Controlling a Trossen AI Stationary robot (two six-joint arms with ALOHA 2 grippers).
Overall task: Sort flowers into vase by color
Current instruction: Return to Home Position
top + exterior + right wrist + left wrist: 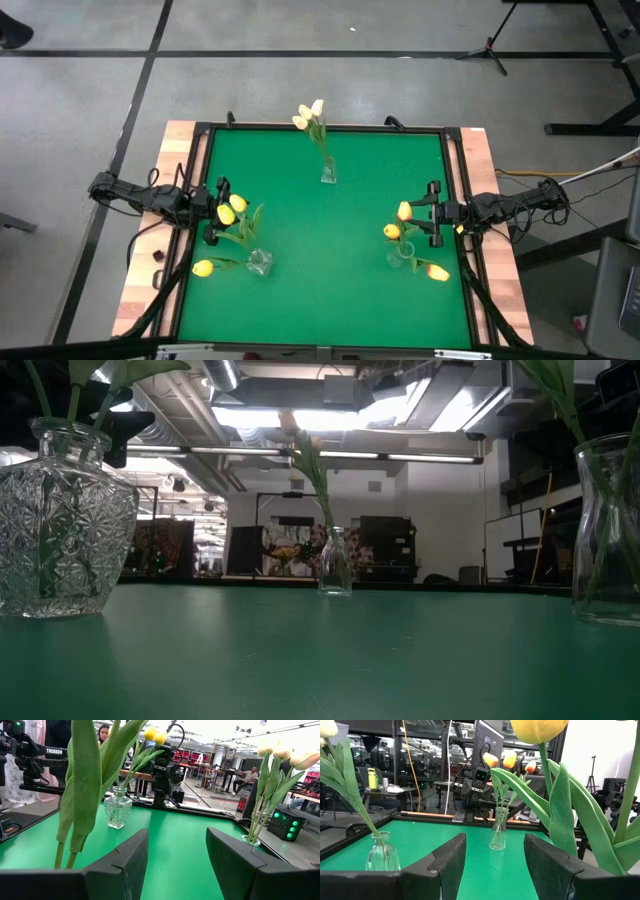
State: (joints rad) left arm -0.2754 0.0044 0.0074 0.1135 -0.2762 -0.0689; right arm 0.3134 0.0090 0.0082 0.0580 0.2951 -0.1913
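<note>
Left gripper (495,845) sits at the table's left edge and right gripper (177,837) at its right edge; we note both claws half open, gripping nothing. Yellow tulips (228,212) stand in the front-left vase (260,263) and red-yellow tulips (437,271) in the front-right vase (403,256). White tulips (309,115) stand in the far middle vase (328,174).

Grey concrete floor (330,90) is surrounding the bench (178,150), with a dark tape line (300,54) running across it at 12 o'clock. A tripod stand (491,46) is standing at 1 o'clock. Ceiling lights (330,415) are glowing overhead.
</note>
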